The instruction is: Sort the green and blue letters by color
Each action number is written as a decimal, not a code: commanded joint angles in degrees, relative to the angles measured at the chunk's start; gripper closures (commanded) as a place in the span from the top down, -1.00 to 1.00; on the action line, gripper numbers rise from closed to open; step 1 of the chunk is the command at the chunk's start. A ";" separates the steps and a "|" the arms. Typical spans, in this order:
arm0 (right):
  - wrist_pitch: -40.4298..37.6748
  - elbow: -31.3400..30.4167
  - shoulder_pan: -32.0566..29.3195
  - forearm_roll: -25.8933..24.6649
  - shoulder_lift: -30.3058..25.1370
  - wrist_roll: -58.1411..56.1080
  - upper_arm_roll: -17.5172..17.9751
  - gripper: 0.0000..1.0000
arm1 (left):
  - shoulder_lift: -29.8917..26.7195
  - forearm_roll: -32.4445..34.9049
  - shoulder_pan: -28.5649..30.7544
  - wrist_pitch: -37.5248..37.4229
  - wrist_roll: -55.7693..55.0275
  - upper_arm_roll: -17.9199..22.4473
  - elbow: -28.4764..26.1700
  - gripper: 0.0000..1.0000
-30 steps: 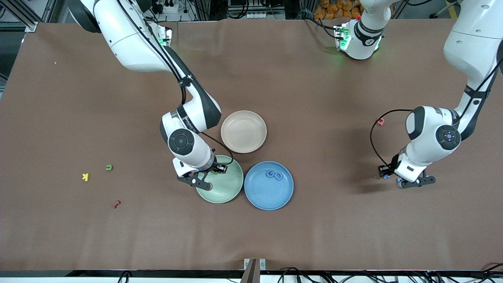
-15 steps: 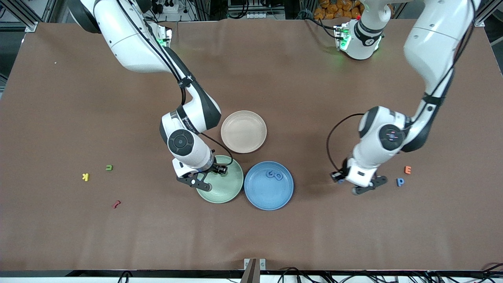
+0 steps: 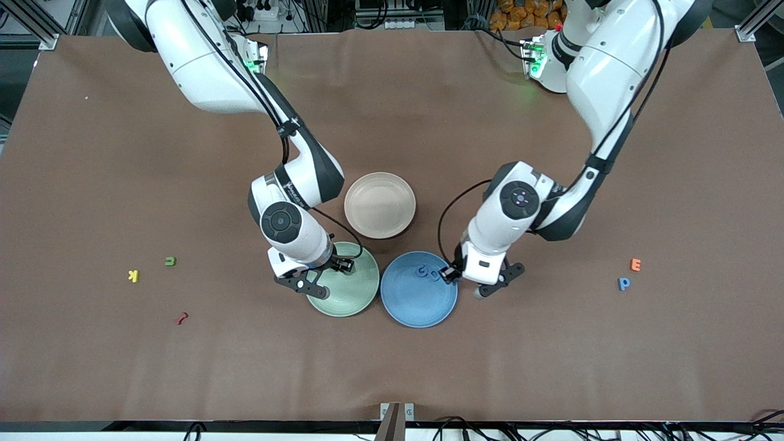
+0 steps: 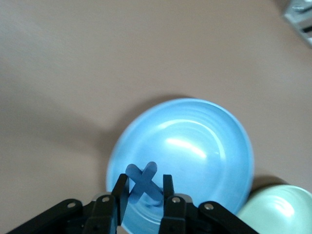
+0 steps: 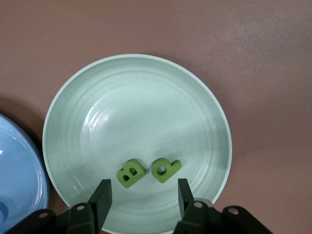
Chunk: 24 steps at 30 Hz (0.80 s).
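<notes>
We see a robotics lab: two white arms on a brown-covered table, aluminium framing at eleven o'clock, cables at six.

The front camera looked down from high across the counter; both wrist cameras looked down closely, sharing the blue plate.

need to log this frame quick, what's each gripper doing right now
Left gripper: shut on the blue X, over the blue plate.
Right gripper: open, empty, over the green plate above two green letters.
</notes>
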 commanded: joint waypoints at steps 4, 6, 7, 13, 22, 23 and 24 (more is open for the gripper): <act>-4.66 0.81 -0.77 -0.97 -1.09 -2.29 0.18 0.26 | 1.57 -0.44 -7.38 6.07 -4.14 4.24 2.05 -1.00; -5.89 0.72 -0.86 -0.97 -1.79 -3.34 0.09 0.26 | 1.83 -0.44 -9.49 6.60 -4.76 5.91 2.05 -1.00; -6.60 0.55 -0.86 -0.88 -2.23 -3.70 0.09 0.26 | 1.92 -0.44 -10.54 6.86 -5.19 6.52 2.05 -1.00; -10.56 -0.50 -1.82 -0.97 -4.43 -4.40 -0.09 0.27 | 3.06 -0.36 -14.94 7.22 -6.34 9.25 1.96 -1.00; -9.85 -10.60 -3.41 -0.88 -12.25 -5.19 -0.09 0.36 | 2.97 3.07 -14.77 7.13 -5.99 9.34 1.52 1.00; -9.68 -11.75 -3.58 -0.88 -13.04 -5.19 -0.09 0.39 | 2.89 3.16 -14.68 7.13 -5.99 9.25 1.52 1.00; -9.50 -12.98 -3.85 -0.88 -13.92 -5.19 -0.09 0.43 | 2.89 3.16 -14.60 7.13 -5.99 9.25 1.52 1.00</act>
